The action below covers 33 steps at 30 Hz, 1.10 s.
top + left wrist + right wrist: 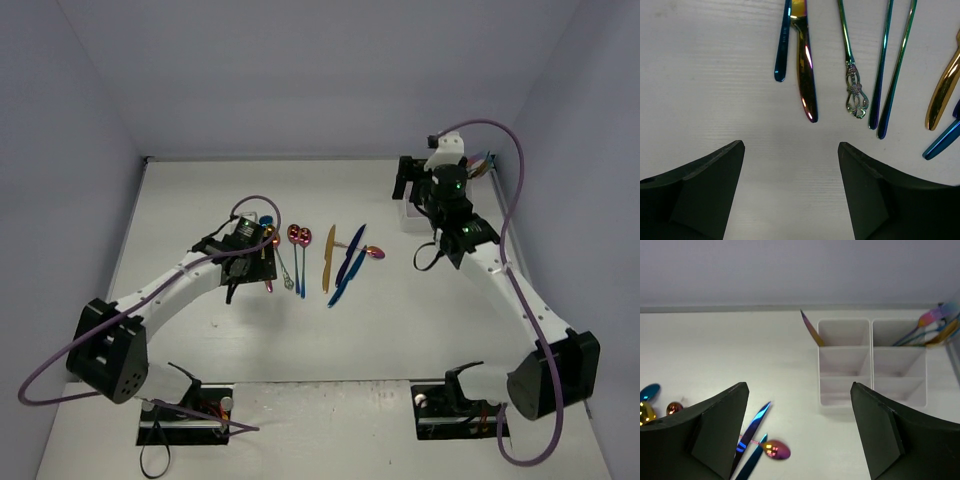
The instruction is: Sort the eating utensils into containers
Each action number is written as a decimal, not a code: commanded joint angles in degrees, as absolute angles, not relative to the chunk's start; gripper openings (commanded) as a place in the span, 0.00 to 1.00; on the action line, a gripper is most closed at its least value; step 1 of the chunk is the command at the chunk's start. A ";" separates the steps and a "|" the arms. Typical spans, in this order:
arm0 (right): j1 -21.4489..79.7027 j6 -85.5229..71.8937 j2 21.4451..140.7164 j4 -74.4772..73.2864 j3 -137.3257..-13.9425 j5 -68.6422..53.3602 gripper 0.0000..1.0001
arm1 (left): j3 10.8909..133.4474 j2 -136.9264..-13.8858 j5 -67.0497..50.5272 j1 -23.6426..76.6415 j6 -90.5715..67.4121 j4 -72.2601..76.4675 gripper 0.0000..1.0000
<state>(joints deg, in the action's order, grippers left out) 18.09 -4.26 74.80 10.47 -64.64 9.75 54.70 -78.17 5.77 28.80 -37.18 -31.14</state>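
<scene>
Our left gripper [790, 192] hangs wide open over the table [700, 75] with nothing in its grasp, its jaws just short of the handle ends of the loose utensils [330, 260]. Nearest to it lies a gold-and-purple handle [807, 80], beside it a short blue handle [782, 55], an ornate teal handle [855, 95] and two slim blue-green stems [883, 75]. Over on the other side, our right gripper [800, 435] is spread wide and empty too, facing the white organizer tray [872, 365] at the far right of the table. In that tray, one pink-gold utensil [811, 330] leans in the back left compartment. A colourful bundle [935, 327] stands in the back right one, and the nearer compartments look bare. So the sorting is under way but, by our reckoning, more than half is left. A row of spoons and knives lies mid-table, among them a blue knife [752, 432] and a small purple spoon [775, 450]. They are all slim, glossy and iridescent.
</scene>
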 commanded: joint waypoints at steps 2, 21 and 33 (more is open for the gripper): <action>18.04 -12.12 67.59 7.23 -59.35 7.29 0.81 | 61.11 -84.69 9.27 30.47 -38.83 -30.50 0.68; 18.02 -13.82 53.63 -2.06 -50.98 6.98 0.82 | 73.32 -103.94 7.86 28.22 -40.02 -32.61 0.39; 18.02 -13.62 54.20 -2.52 -50.83 7.12 0.82 | 76.49 -109.31 7.82 26.54 -38.29 -32.43 0.38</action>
